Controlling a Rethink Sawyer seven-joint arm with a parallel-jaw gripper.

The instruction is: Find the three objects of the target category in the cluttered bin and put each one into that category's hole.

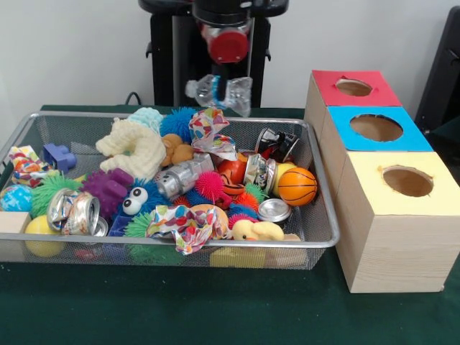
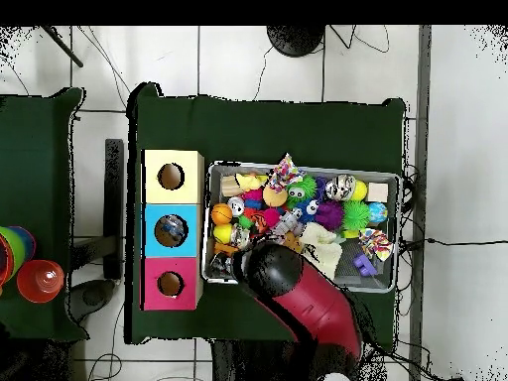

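I'm pinching a crushed plastic bottle [image 1: 219, 91] in my gripper [image 1: 224, 85], just above the bin [image 1: 325, 237] at twelve o'clock. It's slick and lopsided, so it could slip back into the clutter before reaching the boxes [image 1: 377, 129] at three o'clock.

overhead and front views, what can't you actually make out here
- Gripper: in the overhead view the red arm covers it; in the front view the crushed plastic bottle hanging there hides how it grips.
- Bin contents under the arm: hidden in the overhead view.
- Blue box hole: something shows inside, too small to identify.
- Red box hole and yellow box hole: front view shows no interior.
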